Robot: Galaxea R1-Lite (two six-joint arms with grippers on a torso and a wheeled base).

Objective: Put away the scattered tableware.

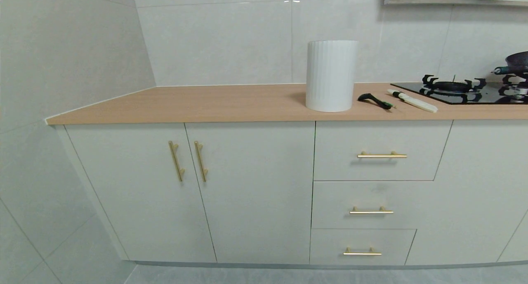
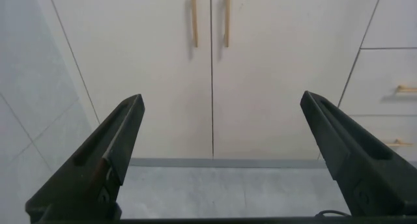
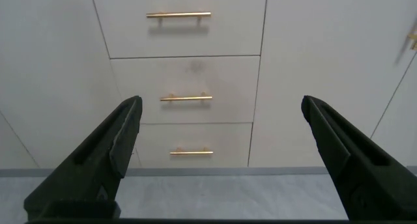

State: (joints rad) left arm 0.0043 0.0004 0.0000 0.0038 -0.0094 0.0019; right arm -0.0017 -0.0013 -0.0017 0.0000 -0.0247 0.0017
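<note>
Left gripper [image 2: 220, 99] and right gripper [image 3: 220, 100] both gape wide, empty; peeler [image 1: 374, 100] and pale utensil [image 1: 412, 101] lie up on the counter [image 1: 206, 104], above and ahead of the right one, so that arm's probably closer

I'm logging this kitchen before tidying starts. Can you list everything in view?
container: one, white, upright on the countertop
small tool: one, black and green, right of the container
long utensil: one, cream, between small tool and stove
stove: one, black, countertop's right end
cabinet doors: two, white, below left
drawers: three, white, stacked below the container
left gripper: one, black, open, facing cabinet doors
right gripper: one, black, open, facing drawers
</note>
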